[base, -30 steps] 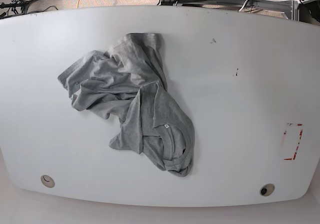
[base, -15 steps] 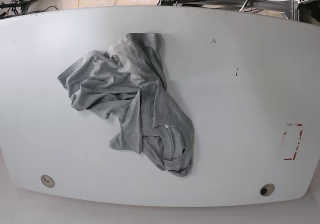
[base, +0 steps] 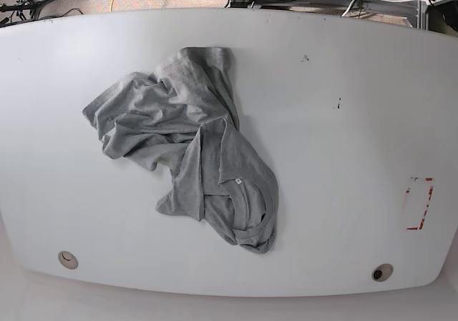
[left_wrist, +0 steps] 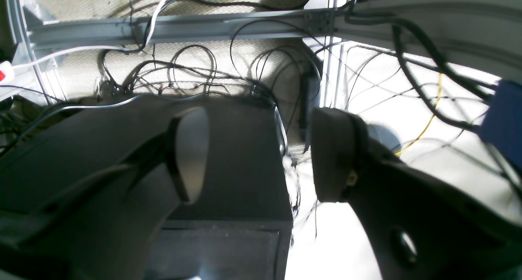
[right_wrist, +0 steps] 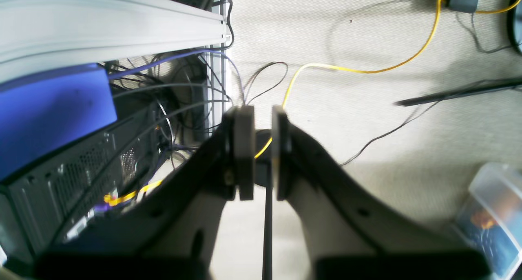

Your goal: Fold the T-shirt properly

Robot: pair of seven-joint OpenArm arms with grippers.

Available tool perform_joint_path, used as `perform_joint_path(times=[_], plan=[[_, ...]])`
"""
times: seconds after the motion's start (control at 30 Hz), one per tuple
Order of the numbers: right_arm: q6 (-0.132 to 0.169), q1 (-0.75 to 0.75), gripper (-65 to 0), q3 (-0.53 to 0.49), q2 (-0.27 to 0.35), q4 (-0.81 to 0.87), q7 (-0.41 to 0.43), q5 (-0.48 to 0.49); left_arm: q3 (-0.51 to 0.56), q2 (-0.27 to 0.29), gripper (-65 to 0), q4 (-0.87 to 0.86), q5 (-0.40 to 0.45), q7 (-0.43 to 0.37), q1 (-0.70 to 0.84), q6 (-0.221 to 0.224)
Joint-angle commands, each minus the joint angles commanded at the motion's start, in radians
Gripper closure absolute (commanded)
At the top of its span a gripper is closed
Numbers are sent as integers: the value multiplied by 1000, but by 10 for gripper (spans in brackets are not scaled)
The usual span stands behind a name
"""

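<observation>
Base view, crumpled T-shirt [base: 193,149], lettering hidden, arms unseen

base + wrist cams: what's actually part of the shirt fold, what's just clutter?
Job:
- T-shirt, crumpled in a heap on the table
- left claw, open, off the table
- right claw, nearly shut, nothing gripped

Clutter:
- red tape outline near the table edge
- yellow cable on the floor
- blue box

The T-shirt [base: 189,149] lies crumpled on my worktop [base: 343,156], left of centre, with its collar toward the near edge.
</observation>
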Motion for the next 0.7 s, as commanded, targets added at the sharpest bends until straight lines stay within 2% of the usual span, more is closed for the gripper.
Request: perform_joint_path(times=[0.4,0.53,0.6,0.7], plan=[[2,-94,-63,-3,-41,113,9,0,-18,-15,-367,117,-4,3,77,-9],[3,-110,-63,-5,-41,129,12,0,-8,-12,-366,141,-9,3,94,-41],[1,-113,-63,0,-32,129,6,-5,-4,-4,-368,138,-14,4,93,-96],[1,-116,-63,-1,-33,134,7,-6,-3,-3,-367,145,-15,4,96,-102]])
